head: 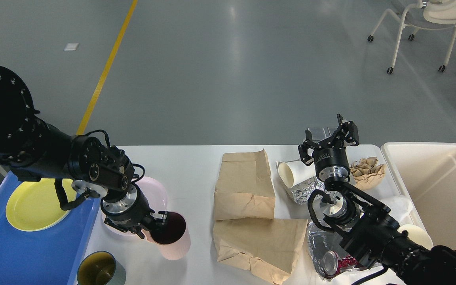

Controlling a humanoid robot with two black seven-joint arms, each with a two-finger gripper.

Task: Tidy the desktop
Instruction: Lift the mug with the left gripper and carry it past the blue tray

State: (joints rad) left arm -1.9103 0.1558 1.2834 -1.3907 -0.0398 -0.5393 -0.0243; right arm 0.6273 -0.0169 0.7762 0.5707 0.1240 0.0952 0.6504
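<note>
The white desktop spans the lower part of the head view. My left gripper is shut on the rim of a pink cup with a dark inside, holding it tilted over the desktop beside a pink plate. My right gripper is open and empty, raised above the far right of the desktop, over a white paper cup lying on crumpled foil.
A blue tray with a yellow plate lies at the left. A grey-green cup stands at the front. Two brown paper bags lie mid-table. Crumpled brown paper, a crushed can and a cream bin are at the right.
</note>
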